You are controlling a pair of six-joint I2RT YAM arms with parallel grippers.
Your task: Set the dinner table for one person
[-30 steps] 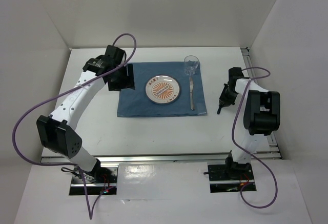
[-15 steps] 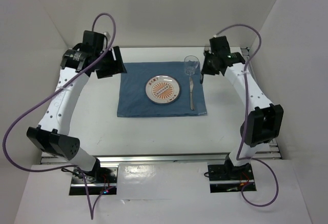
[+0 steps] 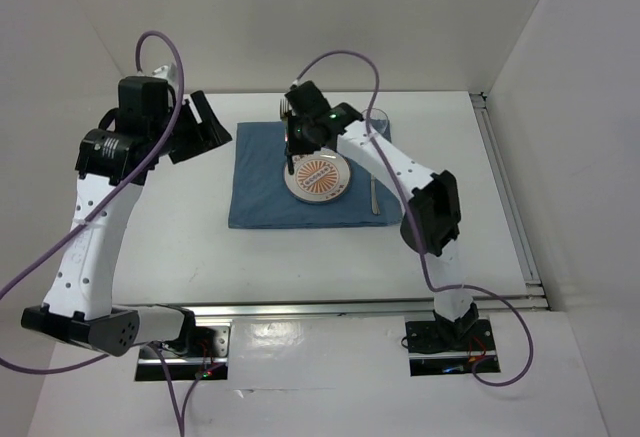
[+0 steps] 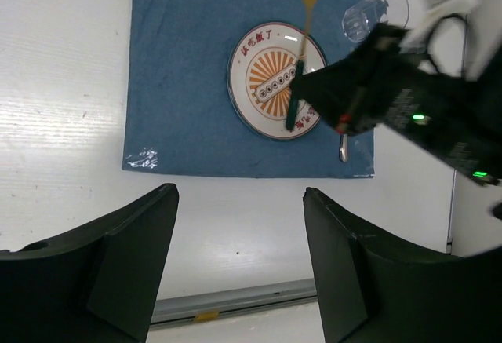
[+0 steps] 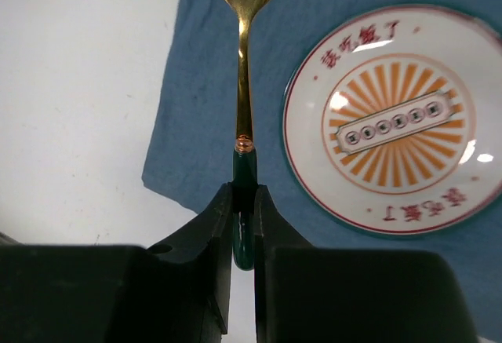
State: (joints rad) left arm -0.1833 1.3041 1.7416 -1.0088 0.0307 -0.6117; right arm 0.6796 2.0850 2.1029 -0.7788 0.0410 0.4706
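Right end effector (image 5: 243,202): clamped on the green handle of the gold utensil (image 5: 244,84); spoon or fork unclear
Utensil axis: straight up the wrist frame; head just left of plate (image 5: 396,119)
Likely spot: bare placemat (image 3: 255,192) strip left of plate, on white counter (image 3: 300,257), overhead centre
Left end effector (image 4: 239,194): wide, empty; overhead upper left, farther off
Right of plate: knife (image 3: 374,185); glass (image 3: 373,127)
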